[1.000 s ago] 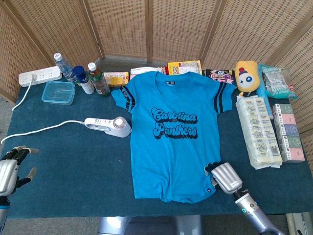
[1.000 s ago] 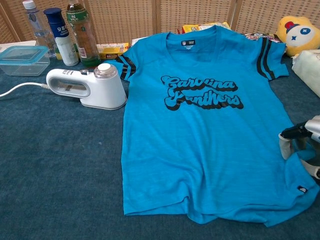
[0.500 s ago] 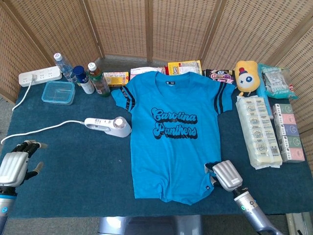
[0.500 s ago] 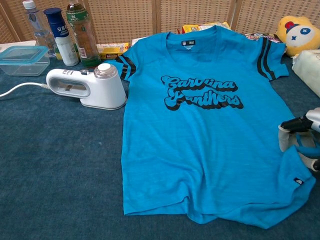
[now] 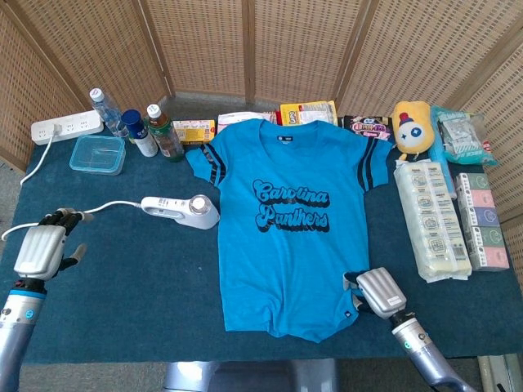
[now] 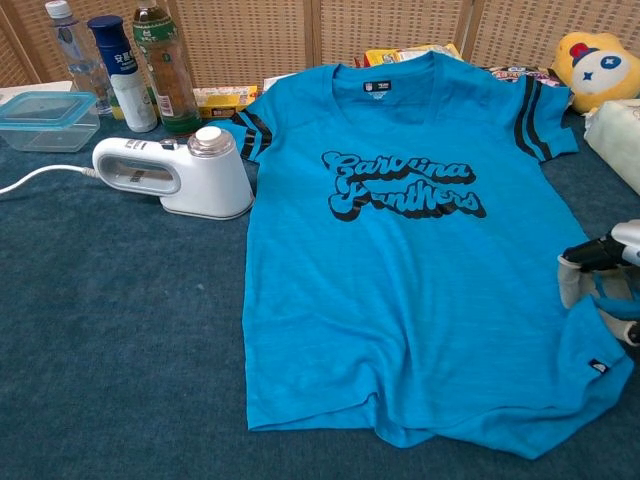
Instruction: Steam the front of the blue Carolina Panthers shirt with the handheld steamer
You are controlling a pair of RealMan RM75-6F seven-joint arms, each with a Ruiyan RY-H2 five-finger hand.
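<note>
One robot hand (image 5: 377, 291) pinches the shirt (image 5: 286, 220) hem's right corner.

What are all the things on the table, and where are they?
shirt: one, blue, flat mid-table
steamer: one, white, left of shirt, corded
power strip: one, white, back left
food box: one, clear blue, back left
bottles: three, back left
snack packs: several, behind shirt
plush toy: one, yellow, back right
wrapped packs: white stack, right of shirt
boxes: pastel, far right
left hand: near steamer cord, holding nothing
right hand: fingers at shirt's bottom corner, grip unclear
</note>
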